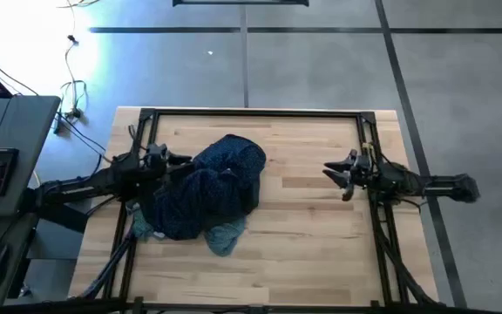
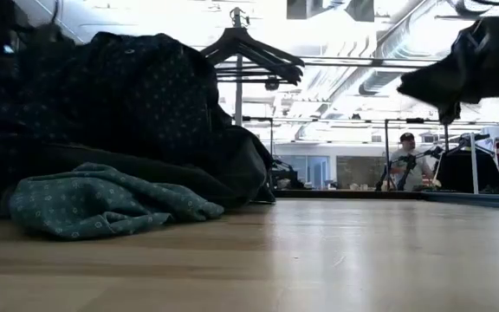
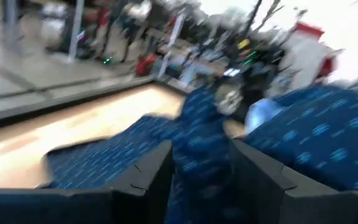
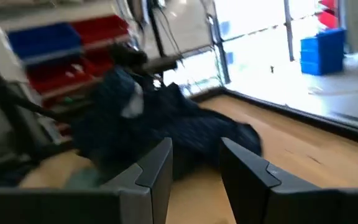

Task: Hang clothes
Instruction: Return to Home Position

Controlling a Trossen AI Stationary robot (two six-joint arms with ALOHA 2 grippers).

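Observation:
The clothes lie in a heap left of the table's middle. A navy dotted shirt (image 1: 220, 179) is on top and stands high in the low view (image 2: 119, 95). A teal shirt (image 1: 227, 235) sticks out at the heap's near side and rests on the wood (image 2: 102, 204). Darker cloth (image 2: 236, 169) lies under the navy shirt. My left gripper (image 1: 171, 160) is at the heap's left far side, at navy cloth (image 3: 197, 165). My right gripper (image 1: 336, 173) hangs open above the table's right part (image 4: 194, 168), clear of the heap. My left gripper has its two fingers at the navy dotted shirt (image 3: 199, 155), coming roughly level from the table's left side. Whether it holds any of the cloth, and how many layers, I cannot tell. The shirt spreads over the heap.
Bare wood (image 1: 312, 235) lies between the heap and my right gripper and along the near edge. A black frame (image 1: 251, 112) runs around the table. Dark hangers (image 2: 251, 50) on a stand show beyond the far edge. A person (image 2: 405, 160) sits far off in the room.

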